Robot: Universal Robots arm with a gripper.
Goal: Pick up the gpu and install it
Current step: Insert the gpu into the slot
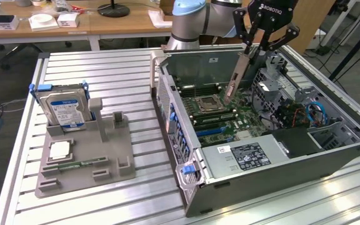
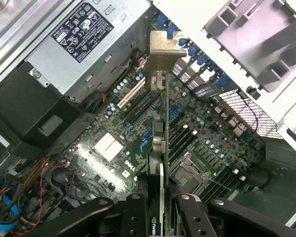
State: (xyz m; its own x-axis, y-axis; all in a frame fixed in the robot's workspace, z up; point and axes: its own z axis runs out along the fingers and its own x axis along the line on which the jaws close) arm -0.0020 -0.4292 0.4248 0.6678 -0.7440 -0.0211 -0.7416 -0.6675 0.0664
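Observation:
The gpu (image 1: 235, 80) hangs on edge, tilted, over the open computer case (image 1: 174, 117), with my gripper (image 1: 256, 48) shut on its upper end. Its lower end hovers well above the motherboard (image 1: 221, 123), near the CPU socket (image 1: 209, 103). In the wrist view the gpu (image 2: 161, 143) runs edge-on away from my gripper (image 2: 161, 213). Its silver bracket (image 2: 163, 49) is at the far end, over the motherboard's (image 2: 108, 148) expansion slots. One black finger (image 2: 136, 213) presses on each side of the card.
The power supply (image 1: 245, 155) fills the near end of the case, and a drive cage (image 1: 273, 89) with cables is on the exterior view's right. Left of the case a grey fixture (image 1: 114, 161) holds a blue-labelled hard drive (image 1: 66, 111), a chip (image 1: 60, 150) and a green memory stick (image 1: 73, 165).

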